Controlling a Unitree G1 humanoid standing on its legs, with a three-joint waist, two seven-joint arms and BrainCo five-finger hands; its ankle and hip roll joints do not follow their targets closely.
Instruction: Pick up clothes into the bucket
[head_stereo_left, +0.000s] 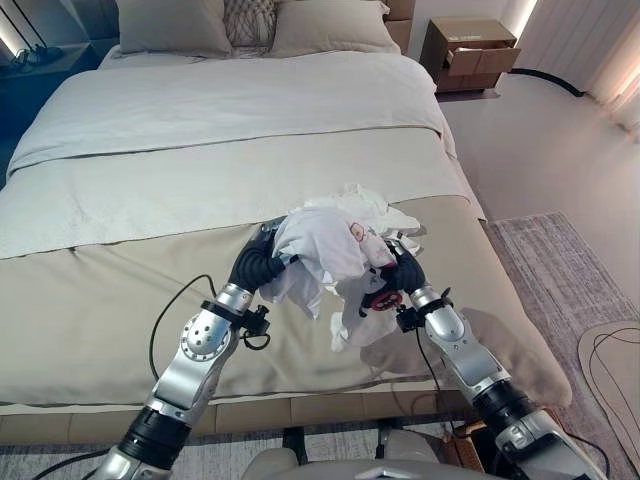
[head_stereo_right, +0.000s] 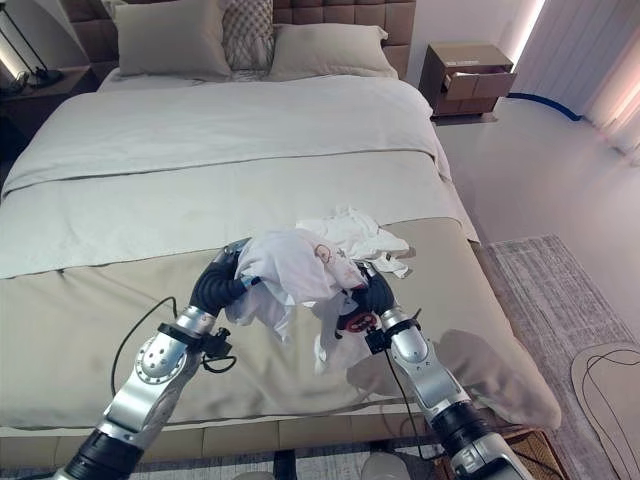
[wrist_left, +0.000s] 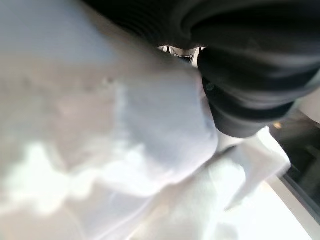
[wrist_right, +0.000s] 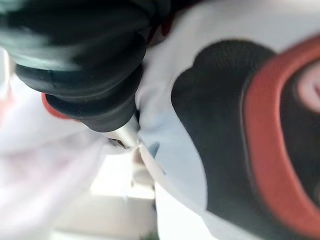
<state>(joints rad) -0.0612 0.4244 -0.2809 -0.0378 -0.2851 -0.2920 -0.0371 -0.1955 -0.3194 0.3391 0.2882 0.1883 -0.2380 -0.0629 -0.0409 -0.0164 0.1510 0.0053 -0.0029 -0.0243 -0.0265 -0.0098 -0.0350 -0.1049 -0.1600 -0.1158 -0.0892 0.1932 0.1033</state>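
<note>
Between the left hand (head_stereo_left: 262, 262) and the right hand (head_stereo_left: 402, 272), seen from the head, a white garment (head_stereo_left: 325, 252) hangs bunched just above the bed (head_stereo_left: 150, 300): the pick-up step, I'd judge, and carrying to a bucket comes next. Up close at each wrist, cloth buries the fingers; I cannot tell either grip.

White printed garment (head_stereo_left: 325, 250), bunched above bed (head_stereo_left: 120, 300)
</note>
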